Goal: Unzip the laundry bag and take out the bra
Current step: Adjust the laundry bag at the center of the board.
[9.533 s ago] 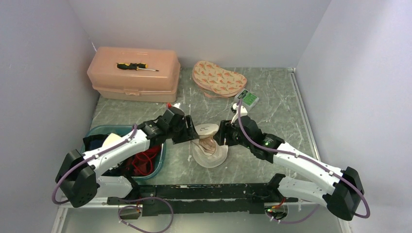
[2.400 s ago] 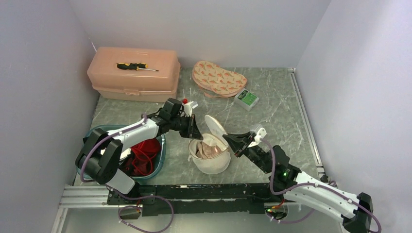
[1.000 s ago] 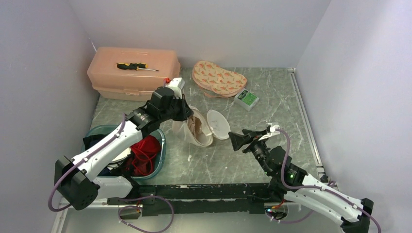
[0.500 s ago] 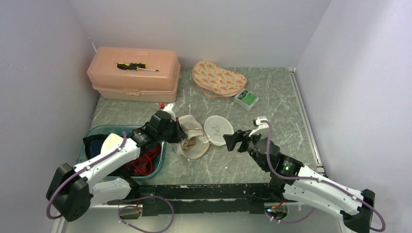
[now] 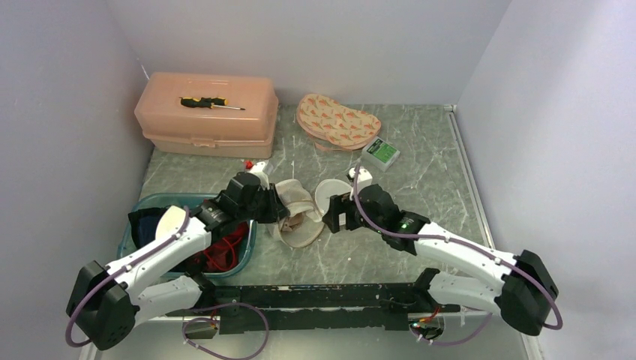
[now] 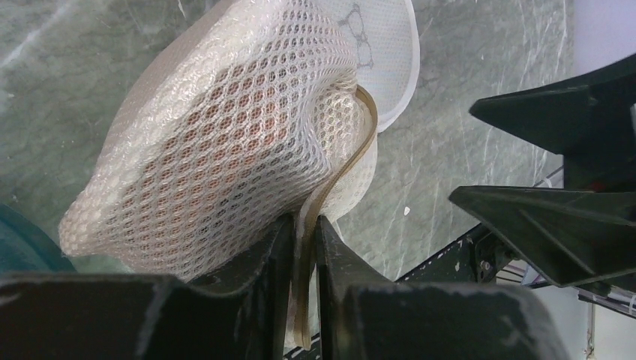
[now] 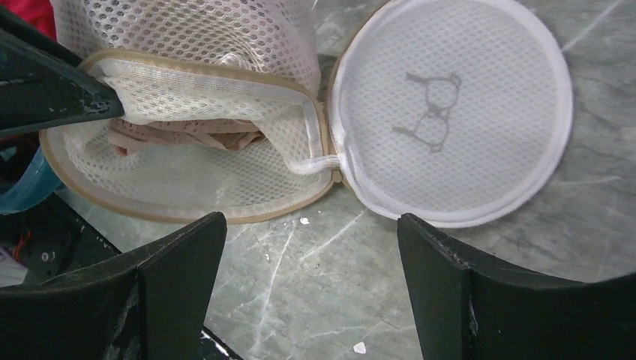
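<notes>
The white mesh laundry bag lies unzipped on its side, its round lid flipped open on the table. A beige-pink lace garment shows inside it. My left gripper is shut on the bag's tan rim, which runs between its fingers in the left wrist view. My right gripper is open and empty, low over the table just in front of the bag's mouth and lid. The bright red bra with thin straps lies in the teal basin, apart from both grippers.
A peach plastic box with a screwdriver on top stands at the back left. A patterned pouch and a small green-and-white box lie at the back. The basin also holds dark and cream clothes.
My left gripper lifted the bag, swung it left and set it down on its side, still holding the rim. My right gripper pulled away to the right, then came back left to the lid.
</notes>
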`<state>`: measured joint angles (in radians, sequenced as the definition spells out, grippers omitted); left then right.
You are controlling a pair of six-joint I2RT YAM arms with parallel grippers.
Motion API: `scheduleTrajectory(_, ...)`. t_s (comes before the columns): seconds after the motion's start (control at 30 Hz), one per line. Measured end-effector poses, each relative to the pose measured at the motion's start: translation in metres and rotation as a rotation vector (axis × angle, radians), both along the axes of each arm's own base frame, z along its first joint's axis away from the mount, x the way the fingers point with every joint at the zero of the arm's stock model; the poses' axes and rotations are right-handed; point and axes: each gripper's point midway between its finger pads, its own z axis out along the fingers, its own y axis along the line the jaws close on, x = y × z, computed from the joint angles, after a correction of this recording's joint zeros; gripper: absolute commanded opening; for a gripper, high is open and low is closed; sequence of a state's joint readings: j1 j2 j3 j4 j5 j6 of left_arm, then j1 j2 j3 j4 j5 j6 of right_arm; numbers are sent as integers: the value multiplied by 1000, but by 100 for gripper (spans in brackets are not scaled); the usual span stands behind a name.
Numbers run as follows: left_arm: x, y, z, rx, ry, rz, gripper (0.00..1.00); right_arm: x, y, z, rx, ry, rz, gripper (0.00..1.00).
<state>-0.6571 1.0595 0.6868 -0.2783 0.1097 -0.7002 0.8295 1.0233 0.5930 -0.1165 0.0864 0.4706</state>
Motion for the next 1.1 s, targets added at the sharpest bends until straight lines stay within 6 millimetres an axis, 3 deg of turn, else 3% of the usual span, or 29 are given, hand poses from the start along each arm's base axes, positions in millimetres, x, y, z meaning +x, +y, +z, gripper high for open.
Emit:
scheduleTrajectory(0.33, -2, 12, 5, 47, 19, 36, 19, 18, 32, -31, -82, 22, 110, 84)
scheduleTrajectory(0.5, 6, 13, 13, 76, 22, 65, 18, 23, 36, -60, -155, 40, 137, 79)
scheduleTrajectory(0.63, 5, 14, 9, 86, 44, 77, 17, 31, 41, -71, -195, 44, 152, 73)
scheduleTrajectory(0.7, 5, 15, 7, 94, 50, 83, 17, 35, 44, -73, -206, 39, 158, 65)
scheduleTrajectory(1.03, 6, 20, 6, 117, 53, 101, 16, 44, 48, -75, -231, 22, 157, 5)
scheduleTrajectory(1.1, 6, 20, 9, 114, 49, 101, 16, 45, 47, -68, -226, 7, 148, 0)
